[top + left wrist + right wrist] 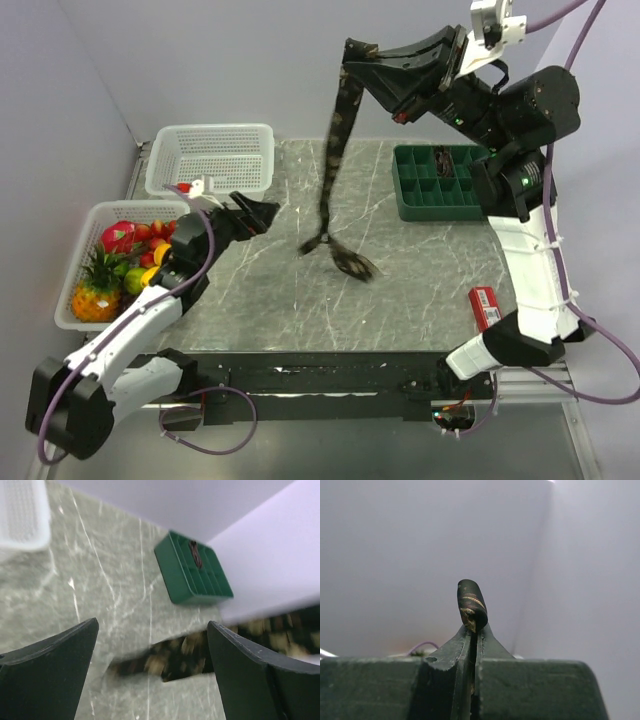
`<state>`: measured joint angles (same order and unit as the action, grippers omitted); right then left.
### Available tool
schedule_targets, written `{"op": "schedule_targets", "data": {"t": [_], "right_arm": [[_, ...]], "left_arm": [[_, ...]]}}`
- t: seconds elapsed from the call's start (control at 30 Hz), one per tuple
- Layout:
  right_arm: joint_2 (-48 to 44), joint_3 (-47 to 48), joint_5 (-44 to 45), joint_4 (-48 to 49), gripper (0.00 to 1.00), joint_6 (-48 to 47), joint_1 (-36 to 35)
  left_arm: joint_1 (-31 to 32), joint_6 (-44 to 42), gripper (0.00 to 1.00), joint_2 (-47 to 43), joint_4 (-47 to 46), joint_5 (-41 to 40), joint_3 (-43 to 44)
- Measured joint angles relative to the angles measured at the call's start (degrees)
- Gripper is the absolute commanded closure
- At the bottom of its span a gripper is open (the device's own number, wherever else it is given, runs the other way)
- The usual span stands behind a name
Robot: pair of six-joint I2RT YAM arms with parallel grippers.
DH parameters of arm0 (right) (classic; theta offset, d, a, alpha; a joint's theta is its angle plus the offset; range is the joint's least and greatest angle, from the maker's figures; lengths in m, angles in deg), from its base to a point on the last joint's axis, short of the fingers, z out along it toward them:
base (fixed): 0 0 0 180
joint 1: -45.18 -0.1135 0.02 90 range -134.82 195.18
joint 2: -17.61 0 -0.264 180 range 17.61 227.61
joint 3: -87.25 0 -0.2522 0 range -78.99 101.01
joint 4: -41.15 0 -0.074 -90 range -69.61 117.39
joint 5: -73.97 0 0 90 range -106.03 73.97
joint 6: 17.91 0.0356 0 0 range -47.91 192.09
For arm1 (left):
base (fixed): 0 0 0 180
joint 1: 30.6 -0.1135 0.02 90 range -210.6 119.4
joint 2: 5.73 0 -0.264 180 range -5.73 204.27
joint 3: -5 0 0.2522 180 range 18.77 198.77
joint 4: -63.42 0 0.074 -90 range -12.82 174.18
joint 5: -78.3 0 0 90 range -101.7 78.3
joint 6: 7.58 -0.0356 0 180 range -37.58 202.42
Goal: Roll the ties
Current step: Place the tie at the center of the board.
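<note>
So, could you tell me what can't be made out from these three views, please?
- Left wrist view: the tie is motion-blurred, and the left gripper hides part of it.
- Right wrist view: only a stub of the tie shows above the shut right gripper; the rest is hidden below it.
- Left wrist view: the dark item in the green tray is too small to identify.

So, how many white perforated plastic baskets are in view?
2. The far white basket sits back-left; the near white basket holds fruit. None seems hidden.
</note>
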<state>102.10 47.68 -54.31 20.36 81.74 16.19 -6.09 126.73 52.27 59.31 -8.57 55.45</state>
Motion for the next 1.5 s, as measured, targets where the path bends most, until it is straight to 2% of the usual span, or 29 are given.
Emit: {"op": "schedule_targets", "data": {"t": [0.07,0.17,0.37,0.43,0.53,0.7,0.87,1.03,1.17,1.23,1.33,1.5], "right_arm": [[1.75,2.51,-3.54,2.23,1.0,3.15,-0.11],[1.36,0.81,-5.99,4.87,1.0,6.27,-0.11],[-11.3,-21.18,3.26,8.55,1.0,5.55,-0.11],[-13.77,-23.78,6.84,8.02,1.0,4.55,-0.11],[-14.34,-21.75,11.5,6.82,1.0,2.78,-0.11],[-13.18,-16.72,16.17,5.25,1.0,1.09,-0.11],[-11.26,-13.18,17.68,3.19,1.0,-0.17,-0.11],[-11.08,-14.27,18.38,2.01,1.0,-0.57,-0.11],[-10.8,-14.16,20.11,1.05,1.0,-0.57,-0.11],[-10.51,-13.66,21.81,0.48,1.0,-0.57,-0.11],[-10.27,-13.18,25.75,0.22,1.0,-0.79,-0.11],[-10.27,-13.18,31.56,0.9,1.0,-1.6,-0.11]], "left_arm": [[-1.42,-0.61,0.04,-2.05,0.61,-0.31,0.04],[-3.23,-1.64,0.04,-4.11,2.45,-1.51,0.07],[-4.04,-4.15,0.04,-3.52,4.15,-2.01,0.2],[-4.09,-4.96,0.04,-1.29,4.5,-1.18,0.98],[-4.28,-6.16,0.04,2.54,3.98,2.4,2.05],[-4.35,-7.74,0.04,6.23,-1.09,13.84,2.12],[-4.35,-8.68,0.04,6.38,-10.73,27.61,2.1],[-2.99,-9.77,0.03,8.09,-14.23,37.44,6.32],[2.21,-12.02,0.03,11.61,-13.03,38.53,12.74],[4.74,-11.54,0.04,13.2,-13.81,38.47,13.33],[7.34,-7.41,0.04,17.22,-18.93,38.62,10.12],[7.72,1.81,0.05,27.17,-28.76,38.62,1.49]]}}
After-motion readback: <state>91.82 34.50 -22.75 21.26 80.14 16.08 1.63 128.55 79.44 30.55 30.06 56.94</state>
